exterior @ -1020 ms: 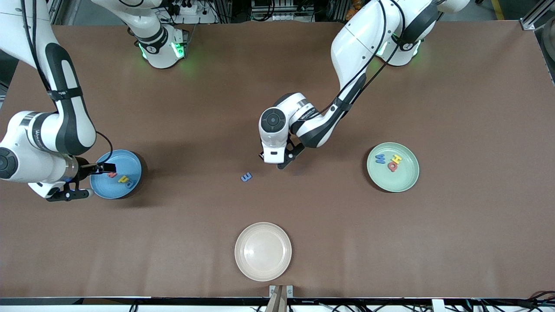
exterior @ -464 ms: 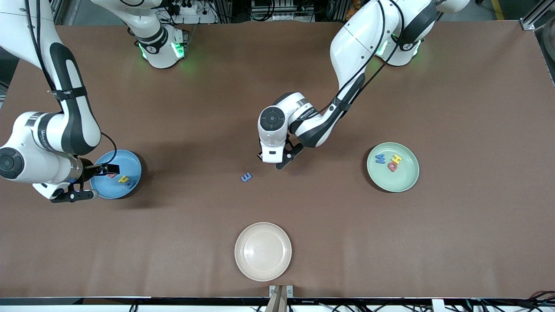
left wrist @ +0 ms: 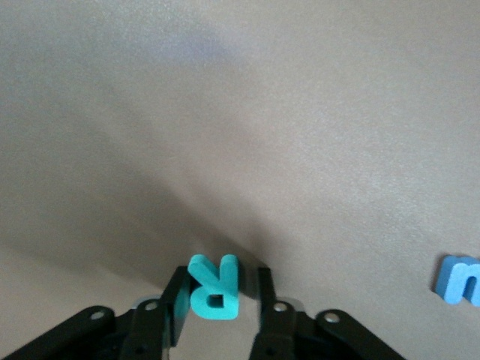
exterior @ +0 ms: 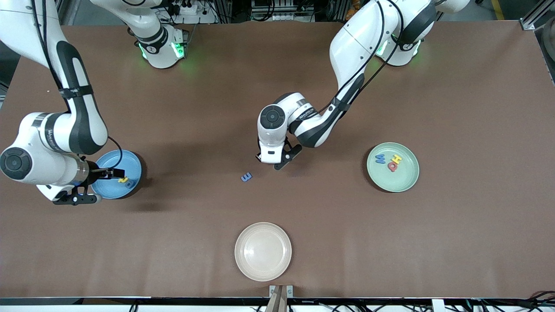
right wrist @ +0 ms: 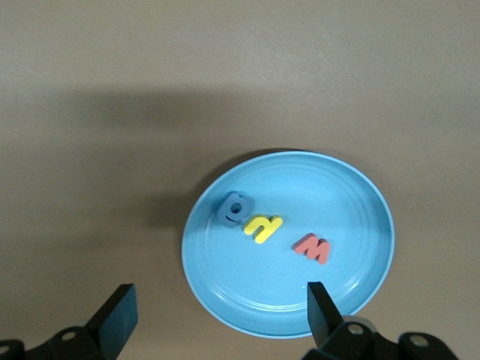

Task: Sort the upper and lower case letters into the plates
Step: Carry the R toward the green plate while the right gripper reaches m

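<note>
A teal letter R (left wrist: 214, 291) lies on the table mat between the fingers of my left gripper (left wrist: 221, 276), which is low over the middle of the table (exterior: 271, 158). Its jaws stand narrow around the R: one finger touches it, the other shows a small gap. The front view hides the R under the hand. A blue letter m (exterior: 246, 177) lies close by, a little nearer the camera. My right gripper (exterior: 93, 186) hangs open and empty over the edge of the light blue plate (exterior: 130, 164), which holds three letters (right wrist: 262, 227). The mint green plate (exterior: 403, 180) holds three letters (exterior: 393, 166).
A cream-beige plate (exterior: 263, 251) sits empty near the table's front edge. The blue m (left wrist: 459, 280) also shows in the left wrist view. Bare brown mat lies between the plates.
The right arm has shifted a little over the blue plate and now hides the red letter there. The left hand has barely moved.
</note>
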Available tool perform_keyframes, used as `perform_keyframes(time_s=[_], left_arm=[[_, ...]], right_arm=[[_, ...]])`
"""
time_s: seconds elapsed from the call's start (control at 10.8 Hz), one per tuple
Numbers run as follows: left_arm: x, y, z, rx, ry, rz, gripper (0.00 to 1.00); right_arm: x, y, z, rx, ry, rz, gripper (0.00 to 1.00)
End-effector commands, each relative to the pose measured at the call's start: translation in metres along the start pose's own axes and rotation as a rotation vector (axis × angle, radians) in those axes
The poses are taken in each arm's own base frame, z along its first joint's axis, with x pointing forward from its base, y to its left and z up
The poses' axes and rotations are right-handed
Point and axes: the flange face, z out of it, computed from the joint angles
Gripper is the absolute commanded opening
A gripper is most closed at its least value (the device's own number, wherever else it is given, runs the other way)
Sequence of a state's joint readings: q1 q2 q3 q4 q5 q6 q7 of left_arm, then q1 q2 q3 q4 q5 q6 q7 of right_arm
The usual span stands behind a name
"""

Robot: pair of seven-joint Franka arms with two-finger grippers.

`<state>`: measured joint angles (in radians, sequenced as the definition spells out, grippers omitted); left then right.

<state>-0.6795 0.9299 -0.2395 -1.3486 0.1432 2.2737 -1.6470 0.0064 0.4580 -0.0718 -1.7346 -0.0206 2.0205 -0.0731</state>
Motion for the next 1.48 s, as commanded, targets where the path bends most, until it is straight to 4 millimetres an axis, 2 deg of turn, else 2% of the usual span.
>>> perform_keyframes(time_s=[0.0, 0.19, 0.28, 0.56, 0.65, 0.74, 0.83, 1.02, 1.11, 1.21, 1.39], left_arm=[[-0.003, 0.003, 0.003, -0.008, 0.014, 0.003, 0.23], [-0.002, 0.003, 0.003, -0.007, 0.015, 0.009, 0.04], [0.001, 0.003, 0.002, -0.009, 0.017, 0.014, 0.00], [0.015, -0.003, -0.009, 0.065, 0.021, 0.143, 0.00], [0.033, -0.010, -0.014, 0.130, 0.005, 0.212, 0.00], [0.043, -0.012, -0.028, 0.151, -0.034, 0.278, 0.00], [0.065, -0.014, -0.051, 0.153, -0.051, 0.315, 0.00], [0.108, -0.029, -0.073, 0.227, -0.057, 0.482, 0.00], [0.129, -0.037, -0.087, 0.260, -0.071, 0.572, 0.00], [0.150, -0.048, -0.096, 0.309, -0.086, 0.661, 0.00], [0.190, -0.070, -0.106, 0.389, -0.143, 0.803, 0.00]], right_arm=[[0.003, -0.006, -0.006, 0.030, 0.005, 0.032, 1.00], [0.003, -0.008, -0.006, 0.037, 0.004, 0.040, 1.00], [0.004, -0.020, -0.007, 0.033, 0.007, 0.050, 1.00], [0.005, -0.063, -0.009, 0.026, 0.011, 0.121, 1.00], [0.005, -0.077, -0.009, 0.023, 0.015, 0.138, 1.00], [0.005, -0.090, -0.010, 0.022, 0.015, 0.157, 1.00], [0.003, -0.108, -0.010, 0.021, 0.013, 0.161, 1.00], [0.000, -0.156, -0.016, 0.082, 0.016, 0.161, 1.00], [0.002, -0.189, -0.025, 0.114, 0.039, 0.212, 1.00], [0.003, -0.221, -0.020, 0.113, 0.050, 0.261, 1.00], [0.009, -0.251, -0.008, 0.119, 0.052, 0.369, 1.00]])
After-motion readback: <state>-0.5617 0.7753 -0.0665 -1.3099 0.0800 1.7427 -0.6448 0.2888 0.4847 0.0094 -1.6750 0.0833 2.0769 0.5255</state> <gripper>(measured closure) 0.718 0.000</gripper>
